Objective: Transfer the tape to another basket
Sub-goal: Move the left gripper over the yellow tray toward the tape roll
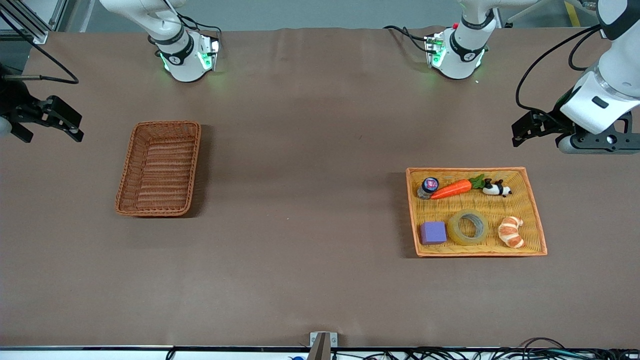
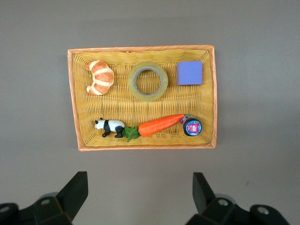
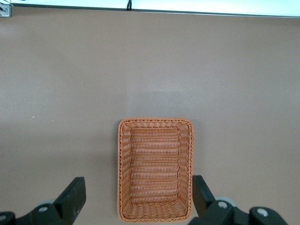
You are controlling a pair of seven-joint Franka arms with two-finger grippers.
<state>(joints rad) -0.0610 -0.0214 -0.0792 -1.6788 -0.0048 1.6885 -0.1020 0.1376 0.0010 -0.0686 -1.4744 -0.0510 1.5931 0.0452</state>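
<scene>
Tape (image 1: 468, 227) hemmed by cube (image 1: 433, 232), croissant (image 1: 511, 231); clear above

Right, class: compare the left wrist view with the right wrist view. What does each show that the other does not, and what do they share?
Only the left wrist view shows the yellow tray holding the tape, croissant, purple block, carrot, panda and small jar. Only the right wrist view shows the reddish-brown basket, with nothing in it. Both show the brown table and their own open tool: the left tool and the right tool.
</scene>
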